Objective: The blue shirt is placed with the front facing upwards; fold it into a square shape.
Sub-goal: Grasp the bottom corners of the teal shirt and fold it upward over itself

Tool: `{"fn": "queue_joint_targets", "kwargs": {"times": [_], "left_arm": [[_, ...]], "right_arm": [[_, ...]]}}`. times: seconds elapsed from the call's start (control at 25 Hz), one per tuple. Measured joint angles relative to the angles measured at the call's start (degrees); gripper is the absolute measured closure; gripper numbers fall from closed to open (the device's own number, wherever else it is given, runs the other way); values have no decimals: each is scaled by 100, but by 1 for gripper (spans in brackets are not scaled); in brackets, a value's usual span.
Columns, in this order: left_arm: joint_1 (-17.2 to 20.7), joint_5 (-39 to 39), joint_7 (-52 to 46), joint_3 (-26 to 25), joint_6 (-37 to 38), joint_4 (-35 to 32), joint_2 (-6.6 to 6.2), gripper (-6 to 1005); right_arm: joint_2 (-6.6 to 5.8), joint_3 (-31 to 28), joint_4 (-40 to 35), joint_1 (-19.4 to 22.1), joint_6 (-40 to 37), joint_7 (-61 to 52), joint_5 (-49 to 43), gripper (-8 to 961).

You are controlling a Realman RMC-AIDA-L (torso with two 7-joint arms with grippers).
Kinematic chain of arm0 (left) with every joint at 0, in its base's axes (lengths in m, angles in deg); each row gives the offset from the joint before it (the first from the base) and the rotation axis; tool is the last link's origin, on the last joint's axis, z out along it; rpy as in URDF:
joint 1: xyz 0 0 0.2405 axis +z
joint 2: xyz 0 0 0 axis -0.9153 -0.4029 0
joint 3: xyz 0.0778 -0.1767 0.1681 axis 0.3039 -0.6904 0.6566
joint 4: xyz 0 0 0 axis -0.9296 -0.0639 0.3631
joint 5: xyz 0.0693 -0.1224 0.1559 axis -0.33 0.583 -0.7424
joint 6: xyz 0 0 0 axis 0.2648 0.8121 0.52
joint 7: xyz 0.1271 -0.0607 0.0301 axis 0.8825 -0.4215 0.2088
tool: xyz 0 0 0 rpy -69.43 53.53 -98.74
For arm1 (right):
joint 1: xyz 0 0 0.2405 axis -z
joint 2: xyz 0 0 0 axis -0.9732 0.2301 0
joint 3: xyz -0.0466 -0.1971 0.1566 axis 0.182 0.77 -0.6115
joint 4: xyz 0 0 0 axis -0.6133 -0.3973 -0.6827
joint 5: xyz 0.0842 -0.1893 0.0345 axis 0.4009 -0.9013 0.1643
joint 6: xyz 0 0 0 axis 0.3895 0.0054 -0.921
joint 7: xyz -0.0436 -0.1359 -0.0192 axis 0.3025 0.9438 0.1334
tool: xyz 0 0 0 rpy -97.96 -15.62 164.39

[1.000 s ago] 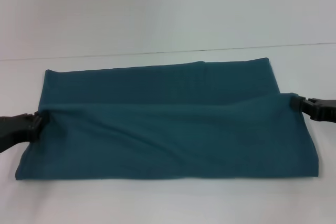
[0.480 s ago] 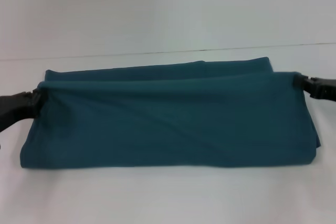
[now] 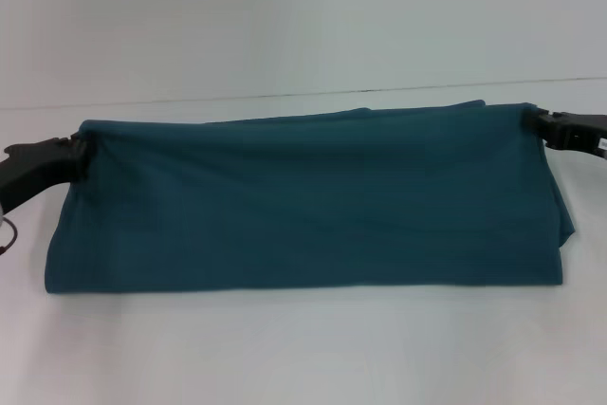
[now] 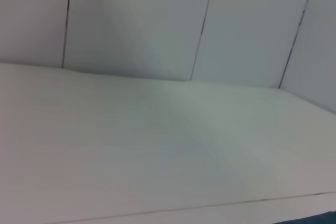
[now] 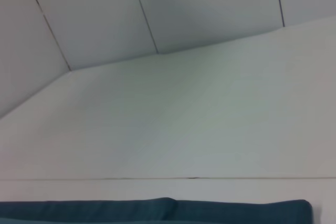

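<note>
Teal blue shirt (image 3: 303, 206), folded wide band, lettering hidden

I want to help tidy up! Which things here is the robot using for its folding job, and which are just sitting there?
For the job:
- the blue shirt, folded over lengthwise
- the left gripper, jaws pinching one end
- the right gripper, jaws pinching the other end

Just there:
- the white table under the shirt
- the panelled wall behind
</note>
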Motion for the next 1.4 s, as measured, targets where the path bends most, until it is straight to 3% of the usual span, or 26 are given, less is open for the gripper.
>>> {"fn": "queue_joint_targets", "kwargs": {"times": [0.32,0.92,1.2,1.4], "left_arm": [[-312,1,-5,308,-817,308,7,980],[-749,115,-5,318,-1374,420,10,980],[-852,159,31,320,-1747,546,5,980],[-957,160,64,470,-2173,727,3,980]], "right_arm": [[1,194,230,-154,653,27,17,913],[-1,239,328,-439,1294,45,26,913],[-122,298,673,-670,1588,53,26,913],[-130,478,760,-767,1848,44,25,913]]}}
